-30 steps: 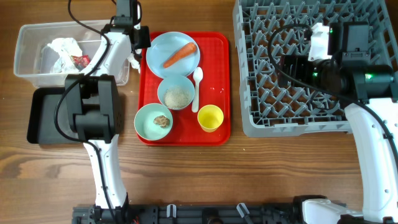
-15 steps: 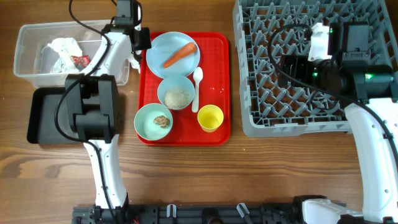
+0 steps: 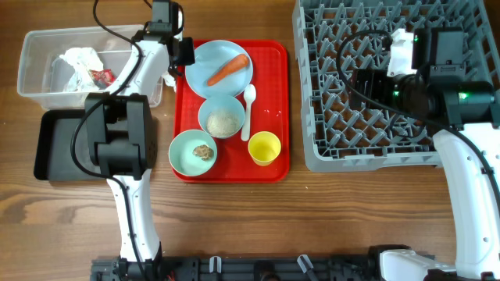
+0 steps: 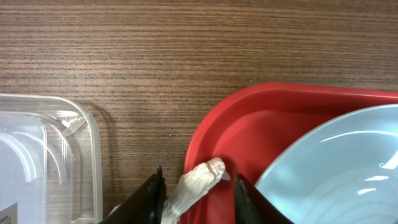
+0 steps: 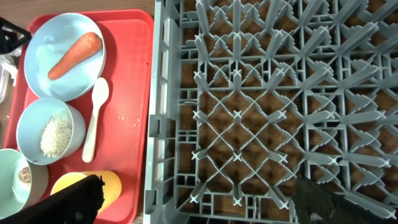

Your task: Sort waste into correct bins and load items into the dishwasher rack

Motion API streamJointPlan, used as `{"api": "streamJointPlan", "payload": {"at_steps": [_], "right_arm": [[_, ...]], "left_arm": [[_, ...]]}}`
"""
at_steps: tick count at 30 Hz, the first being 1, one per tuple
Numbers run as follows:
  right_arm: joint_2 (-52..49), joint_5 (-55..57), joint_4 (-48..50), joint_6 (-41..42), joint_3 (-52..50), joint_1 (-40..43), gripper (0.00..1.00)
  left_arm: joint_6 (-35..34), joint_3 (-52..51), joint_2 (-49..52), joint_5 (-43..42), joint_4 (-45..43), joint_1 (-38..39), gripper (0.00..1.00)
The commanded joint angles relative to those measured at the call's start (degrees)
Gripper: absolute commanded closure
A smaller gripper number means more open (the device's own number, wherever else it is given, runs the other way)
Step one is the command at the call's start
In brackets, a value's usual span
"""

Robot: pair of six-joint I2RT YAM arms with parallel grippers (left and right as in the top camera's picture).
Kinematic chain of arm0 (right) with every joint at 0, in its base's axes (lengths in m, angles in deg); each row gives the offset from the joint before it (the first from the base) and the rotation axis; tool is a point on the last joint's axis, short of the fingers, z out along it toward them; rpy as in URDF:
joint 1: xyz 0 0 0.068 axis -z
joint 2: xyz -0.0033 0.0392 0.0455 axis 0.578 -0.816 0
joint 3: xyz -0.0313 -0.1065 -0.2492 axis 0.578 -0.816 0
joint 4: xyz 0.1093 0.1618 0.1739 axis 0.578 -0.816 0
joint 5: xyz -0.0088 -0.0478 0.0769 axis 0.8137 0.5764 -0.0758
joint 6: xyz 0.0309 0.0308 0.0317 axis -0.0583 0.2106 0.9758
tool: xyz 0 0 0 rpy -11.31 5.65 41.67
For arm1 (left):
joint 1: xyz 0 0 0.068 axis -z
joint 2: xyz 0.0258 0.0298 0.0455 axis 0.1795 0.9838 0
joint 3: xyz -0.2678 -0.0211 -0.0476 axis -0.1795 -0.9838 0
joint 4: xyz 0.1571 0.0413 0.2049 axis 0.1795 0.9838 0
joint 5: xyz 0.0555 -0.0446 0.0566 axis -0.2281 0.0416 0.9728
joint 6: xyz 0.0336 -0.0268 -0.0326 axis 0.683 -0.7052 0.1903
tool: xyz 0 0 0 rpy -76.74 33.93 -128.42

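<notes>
Two end effectors: left end effector (image 4: 198, 186) at the red tray (image 3: 269, 62) corner nearest the clear tub (image 3: 35, 86), jaws narrowly apart, a white paper scrap (image 4: 199, 179) lying unclamped between them across the tray rim; right end effector (image 5: 196, 199) spread wide, empty, over the grey dishwasher rack (image 3: 328, 156). Crumpled wrapper (image 3: 80, 66) sits in the tub, black tray (image 3: 55, 156) just beside it on the wooden surface (image 3: 312, 218). On the red tray: carrot (image 3: 227, 69) on plate (image 3: 205, 58), rice bowl (image 3: 221, 117), bowl with brown lump (image 3: 193, 152), yellow cup (image 3: 265, 147), white spoon (image 3: 248, 112).

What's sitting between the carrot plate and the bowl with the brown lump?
The bowl of rice, on the red tray. The overhead view shows it best.
</notes>
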Motion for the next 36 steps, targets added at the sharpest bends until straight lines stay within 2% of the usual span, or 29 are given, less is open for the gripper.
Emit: {"api": "streamJointPlan", "payload": {"at_steps": [1, 7, 14, 20, 22, 36], "right_arm": [[-0.48, -0.92, 0.35, 0.68, 0.79, 0.22, 0.0], [-0.7, -0.92, 0.35, 0.68, 0.79, 0.22, 0.0], [-1.73, -0.92, 0.33, 0.7, 0.79, 0.22, 0.0], [-1.92, -0.92, 0.31, 0.7, 0.76, 0.22, 0.0], [-1.92, -0.92, 0.31, 0.7, 0.79, 0.22, 0.0], [-1.92, -0.92, 0.31, 0.72, 0.79, 0.22, 0.0]], "left_arm": [[0.26, -0.33, 1.66, -0.92, -0.24, 0.13, 0.66], [0.26, -0.33, 2.25, -0.87, -0.57, 0.11, 0.74], [0.28, -0.31, 2.25, -0.87, -0.96, 0.13, 0.89], [0.26, -0.17, 1.55, -0.85, -1.18, 0.13, 0.92], [0.26, -0.17, 0.68, -0.66, -1.36, 0.13, 0.96], [0.24, -0.17, -7.8, -0.68, -1.53, 0.13, 0.96]]}}
